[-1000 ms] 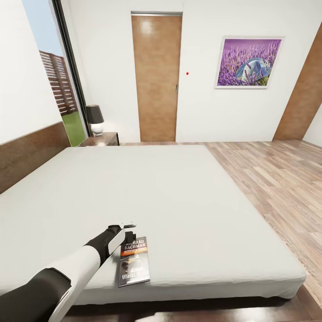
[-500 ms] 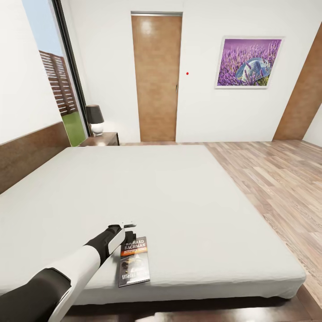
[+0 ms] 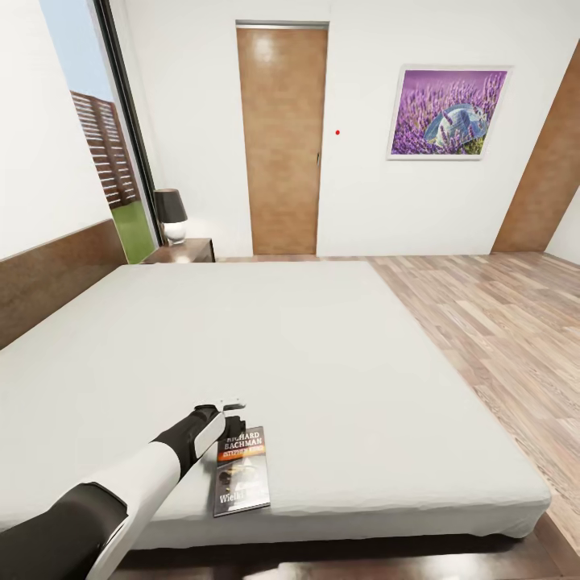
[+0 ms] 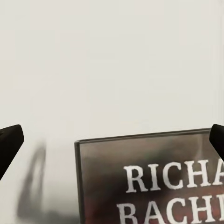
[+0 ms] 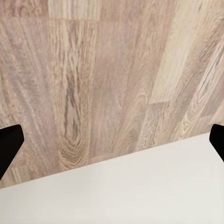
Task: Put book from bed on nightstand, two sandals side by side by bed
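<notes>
Nothing shifting vs 1 s ago; my L gripper [image 3: 231, 418] hovering spread at book [image 3: 242, 471] top edge on bed [image 3: 322, 354]; grasp pending; R gripper [image 5: 112, 140] spread too.

The left wrist view crops the book [image 4: 154, 182] after "RICHA", and both end effector fingertips sit at its borders

The book [image 3: 242, 471] cover reads "RICHARD BACHMAN" in white, with "Wielki" lower down.
</notes>
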Available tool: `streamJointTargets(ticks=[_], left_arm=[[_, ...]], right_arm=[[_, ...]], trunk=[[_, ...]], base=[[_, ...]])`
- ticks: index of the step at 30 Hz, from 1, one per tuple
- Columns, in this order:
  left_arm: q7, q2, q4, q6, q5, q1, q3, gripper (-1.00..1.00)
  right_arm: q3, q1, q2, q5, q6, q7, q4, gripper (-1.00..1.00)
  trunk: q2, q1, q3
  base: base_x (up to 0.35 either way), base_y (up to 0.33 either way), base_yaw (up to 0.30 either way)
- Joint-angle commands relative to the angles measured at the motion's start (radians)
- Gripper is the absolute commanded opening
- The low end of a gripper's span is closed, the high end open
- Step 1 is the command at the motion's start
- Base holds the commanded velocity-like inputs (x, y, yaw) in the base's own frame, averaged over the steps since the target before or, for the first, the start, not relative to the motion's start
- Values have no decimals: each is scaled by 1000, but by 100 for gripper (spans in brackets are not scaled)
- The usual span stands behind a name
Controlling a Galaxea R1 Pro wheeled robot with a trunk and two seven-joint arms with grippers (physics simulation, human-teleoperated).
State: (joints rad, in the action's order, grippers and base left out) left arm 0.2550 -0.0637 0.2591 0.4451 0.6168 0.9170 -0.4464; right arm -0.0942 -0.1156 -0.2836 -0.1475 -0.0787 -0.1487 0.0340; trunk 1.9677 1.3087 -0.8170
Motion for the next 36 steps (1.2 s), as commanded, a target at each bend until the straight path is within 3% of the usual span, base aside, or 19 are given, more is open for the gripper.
streamJointTargets(ticks=[1, 36], left_arm=[[7, 1, 2, 3, 11, 0, -8, 100], [4, 1, 3, -6, 11, 0, -8, 100]], right_arm=[[-9, 1, 0, -10, -6, -3, 2, 100], [-9, 1, 0, -10, -6, -3, 3, 100]], trunk=[[0, 0, -1], [0, 0, -1]], base=[[0, 0, 0], [0, 0, 0]])
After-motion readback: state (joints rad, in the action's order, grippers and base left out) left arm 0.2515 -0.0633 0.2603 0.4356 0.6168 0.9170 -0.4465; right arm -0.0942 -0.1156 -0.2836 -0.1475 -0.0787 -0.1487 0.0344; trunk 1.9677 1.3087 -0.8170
